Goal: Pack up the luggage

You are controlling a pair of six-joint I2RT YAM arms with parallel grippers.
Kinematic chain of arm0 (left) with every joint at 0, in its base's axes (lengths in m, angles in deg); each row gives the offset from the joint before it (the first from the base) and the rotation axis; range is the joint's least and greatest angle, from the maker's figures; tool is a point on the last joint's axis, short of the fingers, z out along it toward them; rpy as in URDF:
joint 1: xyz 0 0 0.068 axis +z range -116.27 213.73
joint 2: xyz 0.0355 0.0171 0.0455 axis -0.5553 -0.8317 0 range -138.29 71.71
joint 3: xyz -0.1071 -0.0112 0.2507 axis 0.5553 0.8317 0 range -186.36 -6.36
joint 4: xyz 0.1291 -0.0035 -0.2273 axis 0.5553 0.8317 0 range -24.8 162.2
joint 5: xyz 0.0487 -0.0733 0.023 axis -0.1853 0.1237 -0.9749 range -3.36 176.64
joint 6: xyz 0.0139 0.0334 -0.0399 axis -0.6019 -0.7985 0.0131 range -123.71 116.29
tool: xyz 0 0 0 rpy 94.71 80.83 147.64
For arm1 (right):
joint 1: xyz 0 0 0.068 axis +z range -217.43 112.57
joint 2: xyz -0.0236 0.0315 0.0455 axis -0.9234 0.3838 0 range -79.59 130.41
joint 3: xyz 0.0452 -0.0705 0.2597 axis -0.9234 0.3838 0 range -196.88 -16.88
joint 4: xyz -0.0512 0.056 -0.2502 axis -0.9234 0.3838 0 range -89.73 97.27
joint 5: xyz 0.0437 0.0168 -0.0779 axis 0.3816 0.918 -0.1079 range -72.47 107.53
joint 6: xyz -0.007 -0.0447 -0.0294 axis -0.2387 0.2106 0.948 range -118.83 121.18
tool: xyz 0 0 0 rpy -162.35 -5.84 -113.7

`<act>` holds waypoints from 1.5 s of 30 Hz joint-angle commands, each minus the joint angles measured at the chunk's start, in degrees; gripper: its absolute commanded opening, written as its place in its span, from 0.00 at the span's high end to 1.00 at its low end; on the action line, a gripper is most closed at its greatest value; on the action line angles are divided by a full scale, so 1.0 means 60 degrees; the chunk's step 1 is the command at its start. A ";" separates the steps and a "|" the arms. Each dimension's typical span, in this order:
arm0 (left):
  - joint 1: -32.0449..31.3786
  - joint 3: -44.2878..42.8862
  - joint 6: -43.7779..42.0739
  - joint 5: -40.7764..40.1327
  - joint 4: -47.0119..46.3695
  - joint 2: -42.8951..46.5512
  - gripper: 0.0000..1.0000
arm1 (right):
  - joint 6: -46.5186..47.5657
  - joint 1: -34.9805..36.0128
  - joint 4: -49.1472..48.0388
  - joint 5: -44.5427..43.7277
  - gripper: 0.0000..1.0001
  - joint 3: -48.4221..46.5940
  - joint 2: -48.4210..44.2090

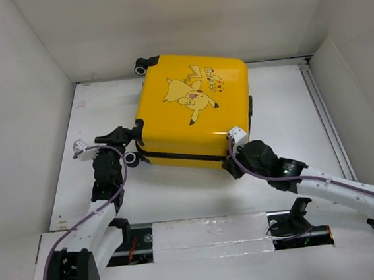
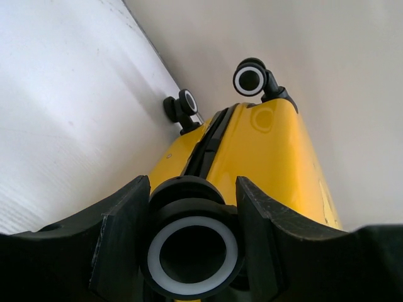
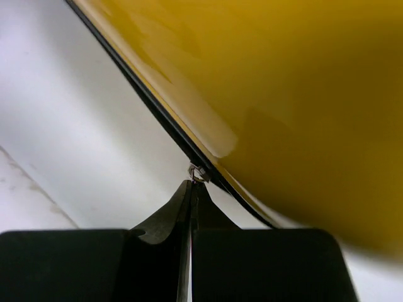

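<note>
The luggage [image 1: 194, 109], a yellow hard-shell suitcase with a Pikachu print, lies flat and closed in the middle of the white table. Its black zipper band [image 1: 178, 156] runs along the near side. My left gripper [image 1: 128, 136] is at the front-left corner. In the left wrist view its fingers [image 2: 119, 239] press on both sides of a black-and-white caster wheel [image 2: 192, 251]. My right gripper [image 1: 232, 163] is at the front-right corner. In the right wrist view it [image 3: 191, 185] is shut on the zipper pull, whose small metal ring [image 3: 198, 172] shows at the fingertips against the zipper band [image 3: 157, 113].
White walls enclose the table on the left, back and right. A metal rail [image 1: 324, 117] runs along the right side. A taped strip [image 1: 209, 234] crosses in front of the arm bases. Two more caster wheels [image 2: 250, 78] [image 2: 182, 107] stick out at the suitcase's far left end [image 1: 142, 68].
</note>
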 commanded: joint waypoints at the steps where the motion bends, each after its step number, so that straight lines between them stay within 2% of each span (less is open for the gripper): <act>1: -0.0787 -0.0114 -0.0381 0.1837 -0.0352 -0.0690 1.00 | -0.0667 0.0179 -0.3432 0.2231 1.00 -0.0232 0.1252; 2: -0.0890 0.0048 -0.0279 0.2142 -0.0573 -0.0778 1.00 | -0.0830 0.0179 -0.4381 0.1912 1.00 -0.0232 0.1651; 4: -0.0891 0.0633 0.0026 0.2582 -0.1056 -0.0909 1.00 | -0.0919 0.0179 -0.4988 0.1544 1.00 -0.0641 0.2457; 6: -0.0891 0.0854 0.0117 0.3123 -0.1395 -0.1028 1.00 | -0.0832 0.0179 -0.5486 0.1324 1.00 -0.1398 0.3556; 9: -0.1679 0.0855 0.0205 0.2997 -0.1674 -0.1262 1.00 | -0.0437 0.0179 -0.5621 0.1323 1.00 -0.2192 0.4553; 12: -0.3476 0.0476 0.0118 0.2426 -0.1776 -0.1452 1.00 | 0.0236 -0.0054 -0.5519 0.1585 1.00 -0.3129 0.5155; 13: -0.3484 0.0358 0.0117 0.2293 -0.1776 -0.1453 1.00 | 0.0383 -0.0055 -0.5518 0.1702 1.00 -0.3132 0.5156; 14: -0.4180 0.0255 0.0117 0.2204 -0.1878 -0.1583 1.00 | 0.0500 -0.0258 -0.5344 0.1819 1.00 -0.3219 0.5258; 21: -0.7009 -0.1223 -0.0174 0.1515 -0.2141 -0.2738 1.00 | 0.0605 -0.1344 -0.5108 0.3329 1.00 -0.2447 0.4687; 26: -0.7527 -0.2250 -0.0263 0.2056 -0.2654 -0.3927 1.00 | -0.0871 -0.0804 -0.7108 0.3856 1.00 -0.1084 0.4512; 31: -0.7351 -0.2338 -0.0176 0.1911 -0.2655 -0.3769 1.00 | -0.0861 -0.0027 -0.6719 0.3346 1.00 -0.0600 0.4189; 38: -0.7820 -0.2778 0.0044 0.2351 -0.2743 -0.4337 0.98 | -0.0568 -0.0142 -0.6939 0.2336 1.00 -0.0789 0.4424; 39: -0.7689 -0.2778 -0.0115 0.2350 -0.2743 -0.4222 0.85 | -0.0568 -0.0274 -0.6939 0.2246 1.00 -0.0702 0.4279; 40: -0.7586 -0.2778 -0.0320 0.2191 -0.2366 -0.4091 0.46 | -0.0568 -0.0275 -0.6939 0.2158 1.00 -0.0614 0.4074; 41: -0.7484 -0.2778 -0.0598 0.1478 -0.2014 -0.3915 0.24 | -0.0568 -0.0507 -0.6823 0.2071 1.00 -0.0526 0.3942; 42: -0.7193 -0.2691 -0.0774 0.0906 -0.1517 -0.3450 0.08 | -0.0568 -0.0510 -0.6822 0.2070 1.00 -0.0307 0.3795; 43: -0.6987 -0.2690 -0.0936 0.0378 -0.0816 -0.3227 0.00 | -0.0568 -0.0611 -0.6822 0.1925 1.00 -0.0189 0.3533; 44: -0.6724 -0.2690 -0.1024 -0.0367 -0.0722 -0.3037 0.00 | -0.0655 -0.0612 -0.6822 0.1923 1.00 -0.0087 0.3414; 45: -0.6417 -0.2574 -0.1025 -0.0534 -0.0721 -0.2919 0.00 | -0.0656 -0.0612 -0.6822 0.1807 1.00 0.0030 0.3326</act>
